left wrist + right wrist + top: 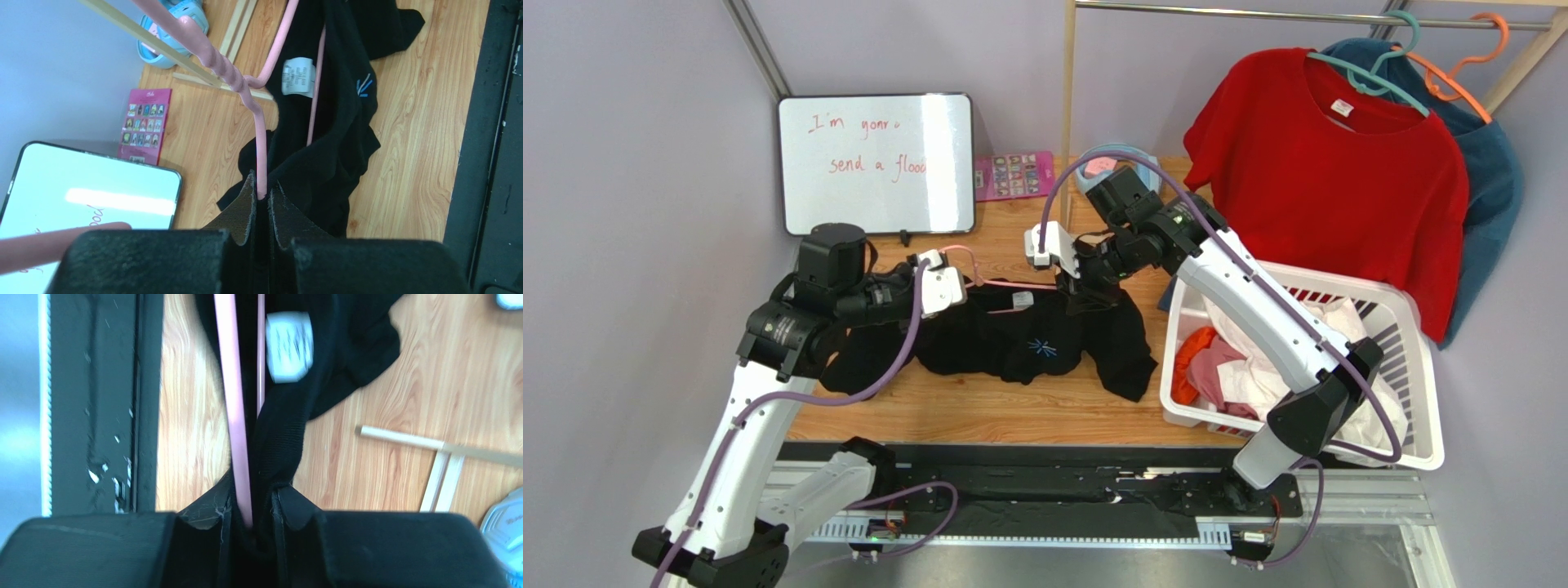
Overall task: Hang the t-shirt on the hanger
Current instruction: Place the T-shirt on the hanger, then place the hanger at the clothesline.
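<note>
Evidently, the left fingers [242,211] are pinching tight on the hanger [261,147] and the right fingers [296,509] are clamping hanger and t-shirt [1038,337] together, mid-frame over the surface [1014,410], so lifting both ends evenly and level is looking wisest.

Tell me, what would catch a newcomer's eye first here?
Probably the bright red t-shirt hanging at the upper right, behind a white plastic laundry basket. Then, mid-table, the left gripper and right gripper both pinch a thin pink wire hanger threaded into a black short-sleeved t-shirt.
</note>
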